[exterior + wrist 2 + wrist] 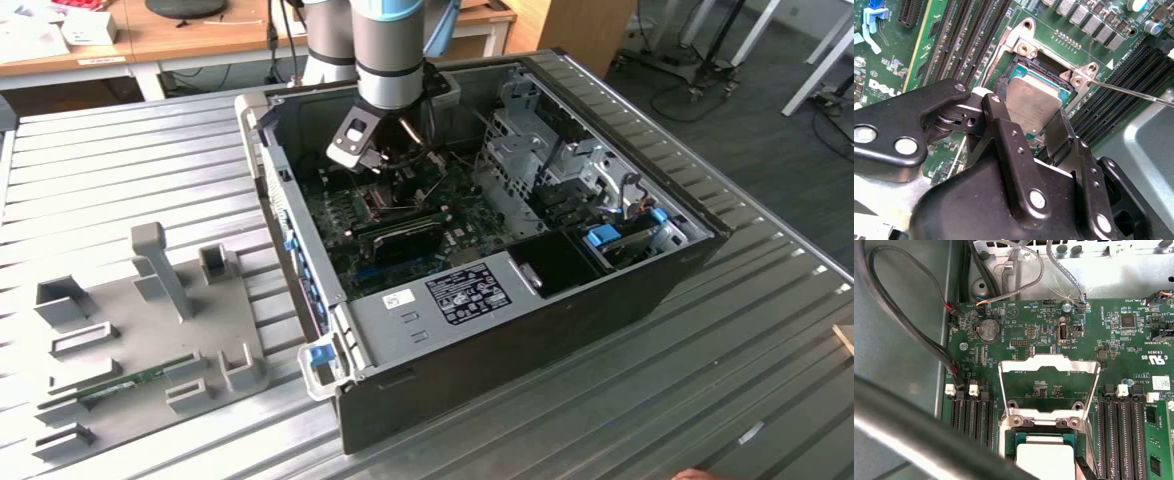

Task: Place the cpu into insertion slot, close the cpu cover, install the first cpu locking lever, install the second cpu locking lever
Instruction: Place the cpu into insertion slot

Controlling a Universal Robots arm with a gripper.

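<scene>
The black gripper is reaching into the open dark computer case on the ribbed metal bench. Its jaws are clamping opposite edges of the small flat square grey-topped cpu, which is lying in the silver-rimmed square insertion slot on the green motherboard. The thin silvery frame-shaped cpu cover is standing hinged open.

Silver-grey cylindrical robot arm wearing pale blue joint caps, matte black gripper showing broad hinged linkage plates, round silver screw heads gleaming across them
</scene>
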